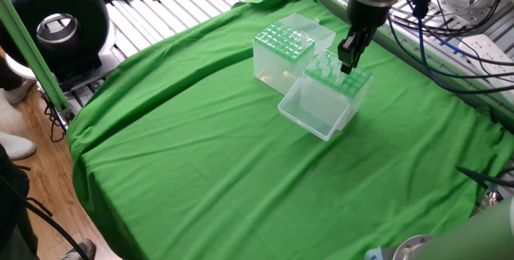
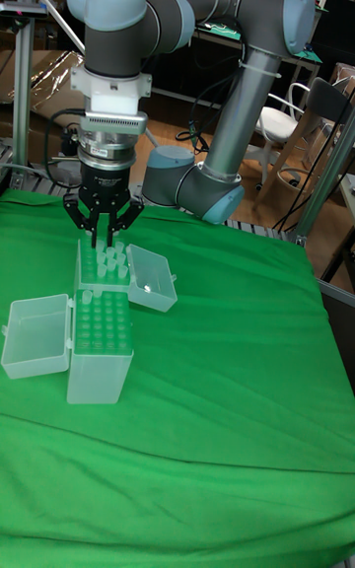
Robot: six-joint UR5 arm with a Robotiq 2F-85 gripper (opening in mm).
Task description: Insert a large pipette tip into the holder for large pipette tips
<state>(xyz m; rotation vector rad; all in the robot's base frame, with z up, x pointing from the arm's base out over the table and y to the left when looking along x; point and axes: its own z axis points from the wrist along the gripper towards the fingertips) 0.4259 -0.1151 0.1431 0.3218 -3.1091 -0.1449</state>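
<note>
The holder for large pipette tips (image 1: 341,83) (image 2: 102,272) is a translucent box with a bright green top plate. Its clear lid (image 1: 312,109) (image 2: 150,279) hangs open. Several large pipette tips (image 1: 328,66) (image 2: 110,257) stand upright in its holes. My gripper (image 1: 346,63) (image 2: 103,236) hangs just above the back of that plate, pointing down. Its fingers are drawn close together. Whether a tip is held between them does not show.
A second translucent box (image 1: 283,50) (image 2: 99,349) with a paler top of mostly empty holes stands right beside the holder, its lid (image 1: 312,27) (image 2: 35,335) open. A green cloth (image 1: 201,156) covers the table. Cables (image 1: 450,43) and a power strip lie at the back right.
</note>
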